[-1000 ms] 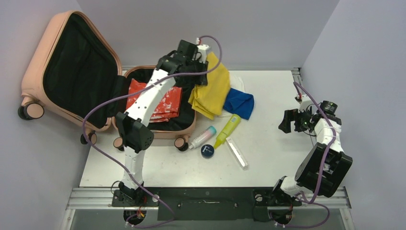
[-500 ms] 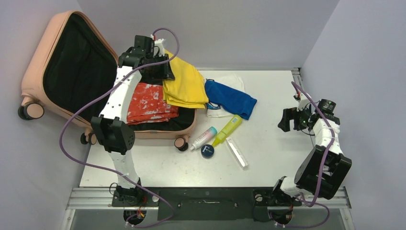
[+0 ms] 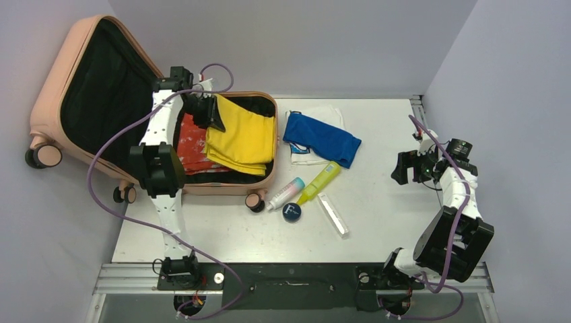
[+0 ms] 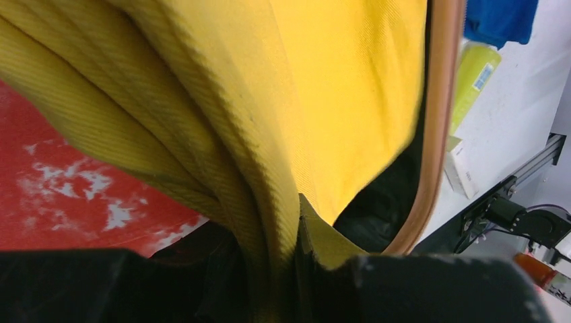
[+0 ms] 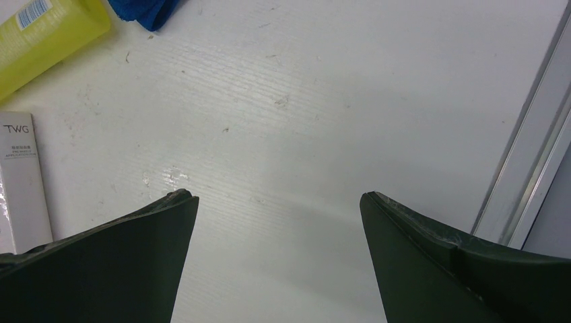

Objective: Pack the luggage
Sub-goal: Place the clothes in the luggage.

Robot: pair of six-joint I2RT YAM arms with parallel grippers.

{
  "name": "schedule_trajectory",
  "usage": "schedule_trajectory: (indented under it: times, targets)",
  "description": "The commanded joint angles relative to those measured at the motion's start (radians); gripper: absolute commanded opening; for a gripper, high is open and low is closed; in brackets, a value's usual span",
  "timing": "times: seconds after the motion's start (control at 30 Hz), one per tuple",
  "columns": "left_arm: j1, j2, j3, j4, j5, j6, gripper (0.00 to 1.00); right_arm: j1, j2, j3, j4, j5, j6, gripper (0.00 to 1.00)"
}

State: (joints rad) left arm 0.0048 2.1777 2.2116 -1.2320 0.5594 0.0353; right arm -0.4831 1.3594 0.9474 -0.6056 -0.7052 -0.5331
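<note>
Overhead, the suitcase (image 3: pixel 47 87) lies open at the back-left of the table (image 3: pixel 397 229), with the left gripper (image 3: pixel 210 111) pinching a yellow cloth (image 3: pixel 244 138) over a red cloth (image 3: pixel 192 147). Left wrist: that pinch on a yellow fold, close up. Right wrist: the right gripper (image 5: pixel 276 202) is spread wide above the table.

The left arm (image 3: pixel 156 128) and right arm (image 3: pixel 459 192) share one build: slim white links joined by boxy black joint housings. A lilac cable (image 3: pixel 89 180) loops loosely along each, running from the black bases (image 3: pixel 176 267) to the wrist. The right end effector (image 5: pixel 276 198) has matte black, wedge-shaped fingers (image 5: pixel 135 259) with scuffed edges.
</note>
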Motion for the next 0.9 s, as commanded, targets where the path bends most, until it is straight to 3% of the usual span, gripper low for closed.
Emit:
schedule_trajectory:
  times: [0.0,0.2,0.37,0.53,0.87]
  targets:
    - [0.073,0.023,0.088,-0.095,0.123,0.120,0.00,0.009,-0.045,-0.012,0.037,-0.002,0.010,0.96]
    - [0.093,0.028,0.126,-0.090,0.064,0.219,0.00,0.015,-0.040,-0.012,0.037,-0.004,0.011,0.96]
    - [0.115,-0.079,-0.025,0.088,0.023,0.201,0.00,0.018,-0.040,-0.012,0.039,-0.004,0.012,0.96]
    - [0.175,-0.118,-0.068,0.164,0.030,0.150,0.00,0.017,-0.042,-0.016,0.040,-0.003,0.007,0.96]
    - [0.241,-0.115,-0.051,0.174,0.020,0.156,0.00,0.021,-0.037,-0.021,0.049,-0.008,0.010,0.96]
